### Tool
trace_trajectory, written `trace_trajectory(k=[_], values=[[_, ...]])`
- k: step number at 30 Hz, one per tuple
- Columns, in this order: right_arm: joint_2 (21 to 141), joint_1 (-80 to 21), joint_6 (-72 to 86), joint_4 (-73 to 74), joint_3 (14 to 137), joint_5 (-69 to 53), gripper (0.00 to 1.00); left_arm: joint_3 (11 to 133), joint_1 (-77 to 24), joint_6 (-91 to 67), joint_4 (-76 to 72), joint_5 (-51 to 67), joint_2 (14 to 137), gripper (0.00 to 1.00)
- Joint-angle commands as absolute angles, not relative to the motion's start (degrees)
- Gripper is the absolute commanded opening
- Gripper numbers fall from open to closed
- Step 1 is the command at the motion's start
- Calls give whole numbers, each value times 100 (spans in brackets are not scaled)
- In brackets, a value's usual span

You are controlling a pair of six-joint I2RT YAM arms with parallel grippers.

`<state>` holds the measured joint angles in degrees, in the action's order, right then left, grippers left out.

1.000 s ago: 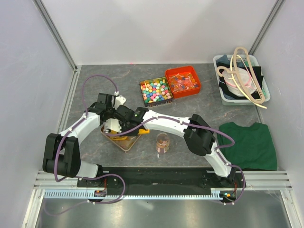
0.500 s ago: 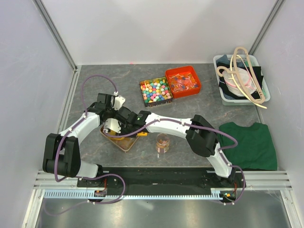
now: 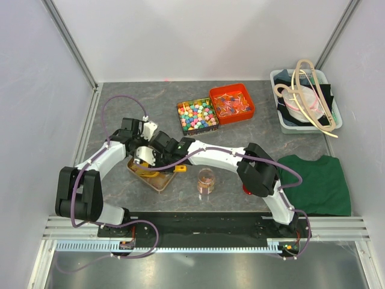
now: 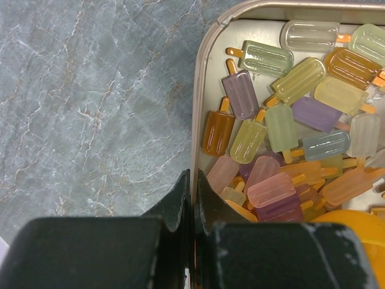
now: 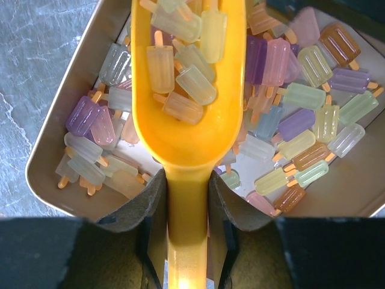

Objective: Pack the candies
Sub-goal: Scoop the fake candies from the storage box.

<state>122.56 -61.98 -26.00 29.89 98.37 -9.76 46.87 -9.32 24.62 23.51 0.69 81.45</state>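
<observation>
One shallow beige metal tray (image 4: 201,90) on grey marbled table (image 3: 120,102), heaped with translucent pastel popsicle-shaped candies (image 4: 289,120). On its rim: left gripper (image 4: 192,192), jaws clenched. Over tray: right gripper (image 5: 187,186), jaws grasping yellow plastic scoop (image 5: 187,120), several candies in its bowl.

Plain white walls (image 3: 198,36) — grey marbled tabletop (image 3: 114,102); aluminium posts (image 3: 72,45) in the corners; even light

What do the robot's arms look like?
The left arm and right arm have white shells with chunky black joints. A thin purple cable loops along each one. The left tool and right tool each have two black fingers.
</observation>
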Motion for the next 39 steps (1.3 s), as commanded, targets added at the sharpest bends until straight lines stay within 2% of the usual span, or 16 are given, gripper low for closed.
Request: trace_trajectory(k=[1, 27, 39], values=[[12041, -6021, -2329, 2662, 9791, -1521, 0, 4939, -967, 2188, 1916, 544, 8077, 2], [11382, -5845, -2909, 3023, 9519, -1371, 0, 4957, -923, 2399, 1942, 466, 8182, 2], [10855, -5643, -3129, 3111, 8807, -1635, 0, 5142, -923, 2320, 2048, 545, 8253, 2]])
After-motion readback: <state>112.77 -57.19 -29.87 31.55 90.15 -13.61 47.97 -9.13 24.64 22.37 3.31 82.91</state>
